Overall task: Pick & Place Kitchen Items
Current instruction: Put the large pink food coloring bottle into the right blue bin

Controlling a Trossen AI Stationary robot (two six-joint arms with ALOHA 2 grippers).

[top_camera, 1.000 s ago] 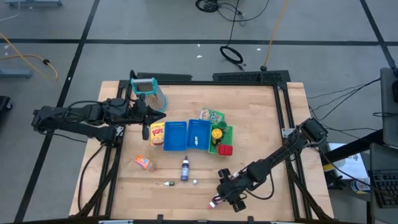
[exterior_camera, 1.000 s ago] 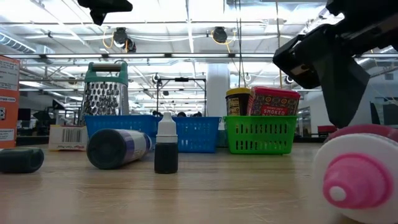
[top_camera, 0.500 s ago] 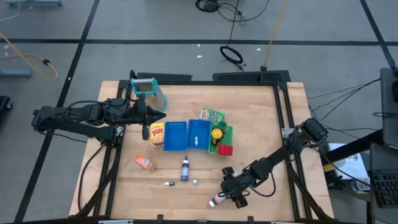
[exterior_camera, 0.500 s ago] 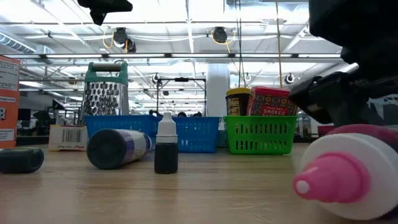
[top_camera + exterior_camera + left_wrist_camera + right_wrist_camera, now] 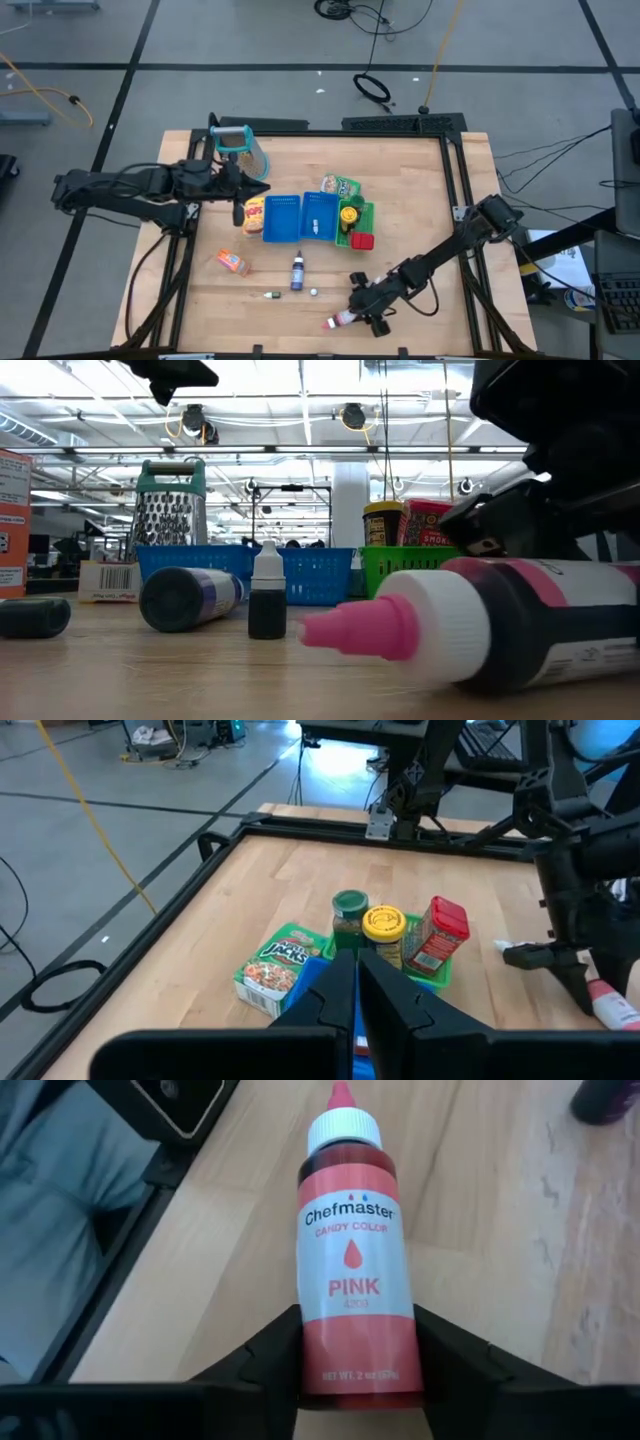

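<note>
A pink colouring bottle (image 5: pixel 350 1230) with a white cap and pink tip lies on its side near the table's near edge (image 5: pixel 338 321). My right gripper (image 5: pixel 355 1320) is shut on it there (image 5: pixel 354 312). My left gripper (image 5: pixel 262 188) hangs shut in the air above the yellow box (image 5: pixel 253 214); its shut fingers (image 5: pixel 357 982) touch nothing. On the table lie an orange packet (image 5: pixel 232 262), a dark bottle (image 5: pixel 297 272) and two tiny bottles (image 5: pixel 271 295). In the green tray (image 5: pixel 369 212) stand a yellow-lidded jar (image 5: pixel 384 925) and a red block (image 5: pixel 440 932). My right gripper pinches the pink bottle between its two fingers at the bottle's bottom end (image 5: pixel 312 1365), one finger on each side. The fingers slant down from the table's right and lie along the bottle. The bottle lies on its side on the wood, its cap (image 5: pixel 342 1125) pointing away from the gripper.
Two blue trays (image 5: pixel 283 218) sit mid-table beside the green tray, a green pouch (image 5: pixel 341 186) behind them. A metal grater with a teal handle (image 5: pixel 240 148) stands at the far left. Bare wood spreads to the right; the black table frame (image 5: pixel 190 1105) runs close by the bottle.
My right gripper has sunk toward the table at the pink bottle. The bottle has swung round on the wood: its pink tip, which pointed at the low camera, now points toward the table's left.
</note>
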